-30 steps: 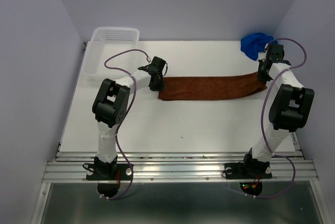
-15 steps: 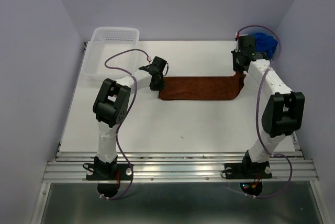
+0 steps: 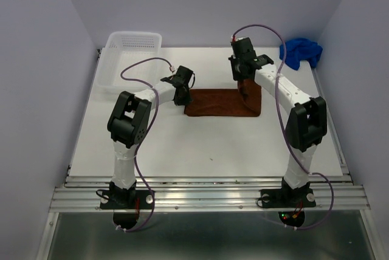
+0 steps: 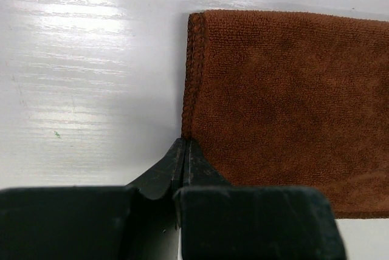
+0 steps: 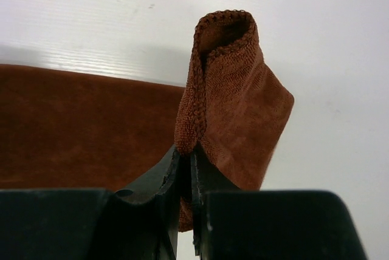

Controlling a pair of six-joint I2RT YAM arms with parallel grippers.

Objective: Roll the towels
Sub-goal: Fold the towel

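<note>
Rust-brown towel [image 3: 222, 102] lies across the middle of the table [image 3: 200, 150]. Its left part is flat and its right end is lifted off the surface. The right claw [image 3: 245, 81] is clamped on that raised end, and its wrist view shows the hem curled into a small tube above the tips, with cloth hanging to one side. The left claw [image 3: 182, 97] is closed on the towel's left edge, between its corners. I see only the hem's very edge reaching the tips, so I judge it a thin bite.

That thin bite is my first worry. If the right arm pulls the cloth taut, the edge may slide out and the whole towel will drag along the table instead of turning over itself.

Second, the right claw holds one edge of the end, not its full width. The far edge sags, so I expect the layers to land askew and build a cone, not a neat roll.

Third, the lifted part stands high above the flat part. Laid down from there it would make a loose fold with air inside, which springs open once released.

The blue towel [image 3: 301, 52] sits crumpled at the far right corner, well apart from both claws and not yet rolled. The white basket [image 3: 129, 56] stands at the far left.
</note>
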